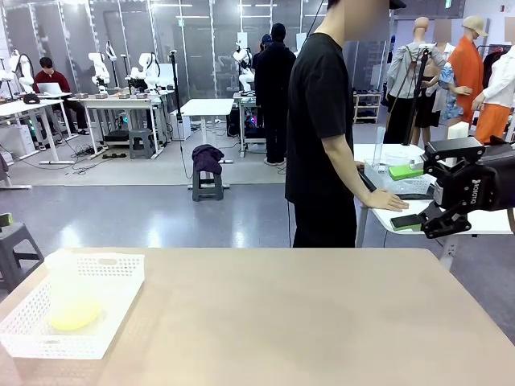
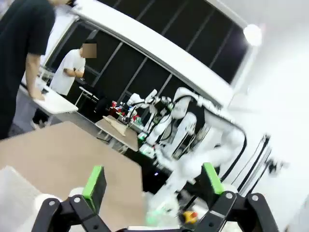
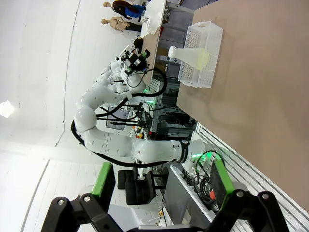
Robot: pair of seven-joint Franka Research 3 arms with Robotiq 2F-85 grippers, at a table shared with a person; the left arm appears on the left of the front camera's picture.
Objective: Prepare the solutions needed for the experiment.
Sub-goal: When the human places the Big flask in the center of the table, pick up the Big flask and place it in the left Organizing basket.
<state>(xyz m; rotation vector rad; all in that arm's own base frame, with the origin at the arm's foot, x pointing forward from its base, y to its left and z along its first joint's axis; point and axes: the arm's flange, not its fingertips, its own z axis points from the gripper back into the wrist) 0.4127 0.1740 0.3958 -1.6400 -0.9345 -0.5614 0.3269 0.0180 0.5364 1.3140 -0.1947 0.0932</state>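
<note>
**Green-padded jaws wide, flask waiting in its basket**

Green pads on the right gripper (image 1: 420, 211) stand well apart, pinching nothing; it hangs off the table's right side, level with the person's side table behind it. In its own wrist view the right gripper (image 3: 161, 179) again shows its fingers spread with only air between them. The left gripper (image 2: 153, 181) is likewise spread and empty, raised and looking out across the room.

Well away from both, at the far left corner of the beige table (image 1: 306, 314), sits a white perforated basket (image 1: 113, 310). Inside it stands a frosted conical flask (image 1: 68, 297) with the solutions (image 1: 74, 315), a shallow pool of pale yellow liquid, at its bottom. The right wrist view shows the same flask (image 3: 188, 55) upright in the basket (image 3: 212, 53).

The flask looks like thin plastic: probably light, a little yielding and smooth, so liable to slip or tip. With so little liquid the weight sits low. The narrow neck seems the best hold, taken from above, since the basket walls would obstruct a grasp on the wide body. The left gripper is the nearer one.
</note>
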